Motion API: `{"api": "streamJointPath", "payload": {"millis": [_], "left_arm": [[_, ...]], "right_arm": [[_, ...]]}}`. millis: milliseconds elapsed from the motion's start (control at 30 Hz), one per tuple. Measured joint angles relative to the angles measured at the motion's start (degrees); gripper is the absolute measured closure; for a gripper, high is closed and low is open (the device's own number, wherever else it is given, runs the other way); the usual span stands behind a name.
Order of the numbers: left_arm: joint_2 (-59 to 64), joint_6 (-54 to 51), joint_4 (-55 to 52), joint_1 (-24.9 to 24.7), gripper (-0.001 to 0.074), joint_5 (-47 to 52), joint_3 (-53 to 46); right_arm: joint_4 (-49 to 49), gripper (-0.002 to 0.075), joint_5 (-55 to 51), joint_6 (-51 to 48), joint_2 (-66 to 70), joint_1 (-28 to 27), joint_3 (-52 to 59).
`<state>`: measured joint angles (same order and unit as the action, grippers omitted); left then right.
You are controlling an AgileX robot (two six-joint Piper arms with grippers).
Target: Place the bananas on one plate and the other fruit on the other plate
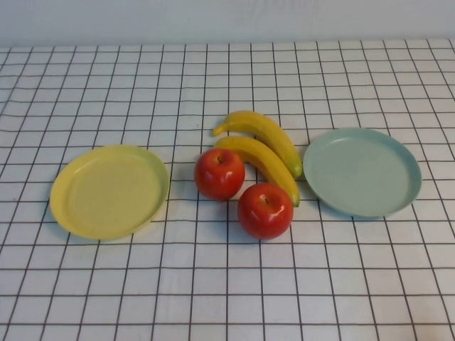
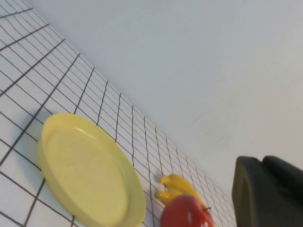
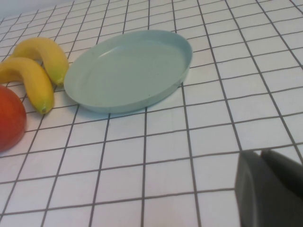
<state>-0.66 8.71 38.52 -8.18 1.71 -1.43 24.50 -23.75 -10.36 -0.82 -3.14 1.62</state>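
Observation:
Two yellow bananas (image 1: 266, 145) lie side by side at the table's middle, between the plates. Two red apples sit in front of them: one (image 1: 219, 173) to the left, one (image 1: 265, 210) nearer the front. The pale yellow plate (image 1: 108, 190) is on the left and the blue-green plate (image 1: 362, 171) on the right, both with nothing on them. Neither arm shows in the high view. My left gripper (image 2: 263, 163) is shut and holds nothing, hanging off to the left of the yellow plate (image 2: 85, 172). My right gripper (image 3: 261, 156) is shut and holds nothing, near the front of the blue-green plate (image 3: 129, 70).
A white cloth with a black grid (image 1: 227, 284) covers the whole table. A pale wall (image 1: 227, 18) runs along the far edge.

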Motion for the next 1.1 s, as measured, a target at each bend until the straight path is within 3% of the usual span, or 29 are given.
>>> {"api": "streamJointPath", "payload": {"millis": [133,233,367,600,833,933,1100], "left_arm": [[0.0,0.54,1.73,0.0,0.0736,0.43,0.0],[0.0,-3.74,1.7,-0.23,0.0737,7.61,2.44],[1.3,-20.42,-0.75,-0.56,0.0737,17.53,14.15],[20.44,-27.78,-11.86,-0.68,0.0737,35.57,34.66],[36.27,-28.36,-18.85,-1.52,0.0727,39.13,38.49],[41.38,-24.65,-26.84,-5.69,0.0632,35.85,38.49],[49.1,-15.28,-32.86,-15.38,0.0276,27.14,39.0]], "right_arm": [[0.0,0.0741,0.0,0.0,0.0,0.0,0.0],[0.0,0.0741,0.0,0.0,0.0,0.0,0.0],[0.0,0.0741,0.0,0.0,0.0,0.0,0.0],[0.0,0.0741,0.0,0.0,0.0,0.0,0.0],[0.0,0.0741,0.0,0.0,0.0,0.0,0.0],[0.0,0.0741,0.0,0.0,0.0,0.0,0.0],[0.0,0.0741,0.0,0.0,0.0,0.0,0.0]]}}
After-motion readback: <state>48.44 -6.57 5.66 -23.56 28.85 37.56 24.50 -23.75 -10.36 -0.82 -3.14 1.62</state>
